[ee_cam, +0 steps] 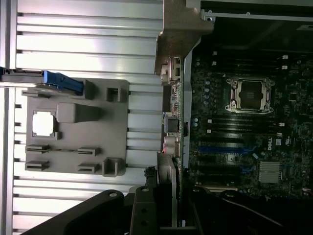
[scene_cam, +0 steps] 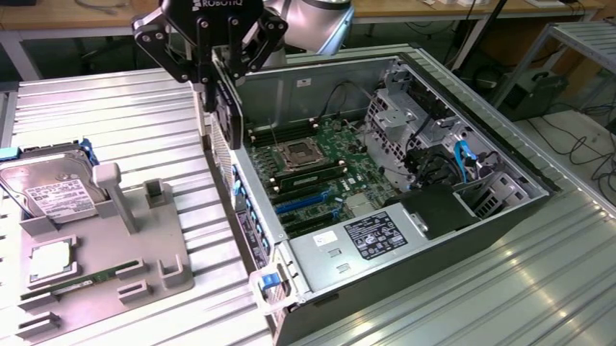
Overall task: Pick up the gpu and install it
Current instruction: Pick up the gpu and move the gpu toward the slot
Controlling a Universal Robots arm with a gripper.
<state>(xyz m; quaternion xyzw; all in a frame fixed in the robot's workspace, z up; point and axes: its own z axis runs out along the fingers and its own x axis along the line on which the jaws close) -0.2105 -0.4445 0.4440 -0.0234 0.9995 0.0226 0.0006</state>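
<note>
Ribbed metal bench [scene_cam: 125, 122] carrying open computer case [scene_cam: 423, 274] at its middle. Pincer [scene_cam: 223, 83] clenched on gpu [scene_cam: 224, 122], card hanging upright just above case's back wall, on side facing gray tray [scene_cam: 106, 249].

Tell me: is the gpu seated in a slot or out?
Out. The tool grips the gpu on edge, up by the case's rear wall, clear of the blue slots.

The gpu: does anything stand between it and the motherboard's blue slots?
Nothing visible covers the blue plastic slots. The thin dark gpu card, held in the black hand, hangs at the grey metal case's rear wall.
</note>
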